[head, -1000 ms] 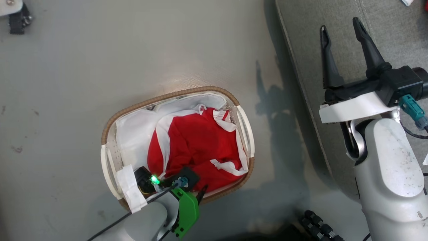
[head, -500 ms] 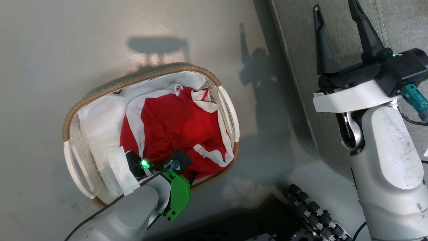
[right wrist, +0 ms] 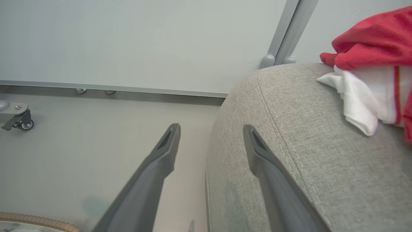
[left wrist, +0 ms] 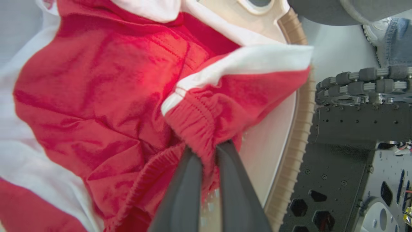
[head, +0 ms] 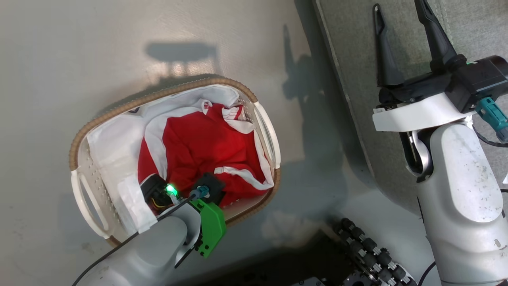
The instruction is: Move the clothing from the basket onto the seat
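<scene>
Your left gripper pinches the clothing at its gathered elastic hem: soft, light, likely to drape and trail; right gripper spread

Floor: smooth, pale grey, glossy. L of centre on it sits an oval basket w/ brown woven rim and white handles at both ends, flat on the floor. Inside: white liner and a red garment w/ white stripes, bunched toward the R end. R side of the floor: big grey fabric seat, rounded corner, stitched seam, apart from the basket w/ bare floor btwn. On the seat top near that corner: second garment, red & white, crumpled. Near side, btwn basket & seat: dark wheel base w/ rollers. Far L by the wall: small caster.
</scene>
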Robot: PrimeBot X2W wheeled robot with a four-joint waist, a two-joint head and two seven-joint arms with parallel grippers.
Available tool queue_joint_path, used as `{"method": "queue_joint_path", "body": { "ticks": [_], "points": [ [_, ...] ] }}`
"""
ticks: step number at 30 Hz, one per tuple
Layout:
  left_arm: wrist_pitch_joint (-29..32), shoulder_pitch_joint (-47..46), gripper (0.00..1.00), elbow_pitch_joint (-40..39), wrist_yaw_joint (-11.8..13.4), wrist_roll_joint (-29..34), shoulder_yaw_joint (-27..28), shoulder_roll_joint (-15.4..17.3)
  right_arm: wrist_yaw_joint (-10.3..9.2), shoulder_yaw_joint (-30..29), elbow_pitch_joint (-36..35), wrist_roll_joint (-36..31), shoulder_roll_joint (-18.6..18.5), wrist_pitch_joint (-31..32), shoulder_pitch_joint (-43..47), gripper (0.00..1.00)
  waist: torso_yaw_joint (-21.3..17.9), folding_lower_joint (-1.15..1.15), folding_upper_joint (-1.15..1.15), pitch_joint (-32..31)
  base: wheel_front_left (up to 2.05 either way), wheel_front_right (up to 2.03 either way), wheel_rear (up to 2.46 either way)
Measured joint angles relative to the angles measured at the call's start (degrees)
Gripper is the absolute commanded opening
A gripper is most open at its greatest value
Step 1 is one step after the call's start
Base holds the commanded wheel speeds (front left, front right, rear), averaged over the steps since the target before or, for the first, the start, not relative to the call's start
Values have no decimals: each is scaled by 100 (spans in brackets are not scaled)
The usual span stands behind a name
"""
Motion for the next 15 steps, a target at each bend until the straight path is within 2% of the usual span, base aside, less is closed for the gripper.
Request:
{"method": "queue_joint_path", "body": {
  "ticks": [10,15],
  "points": [
    [-342,-18,0,-76,0,-292,35,-112,-1,-70,246,-286,1,0,335,100,195,0,0,-722,0,0,0],
    [-364,81,0,-709,0,-218,554,-74,-1,-147,364,-437,1,0,663,100,324,-1,0,-1263,0,0,0]
  ]
}}
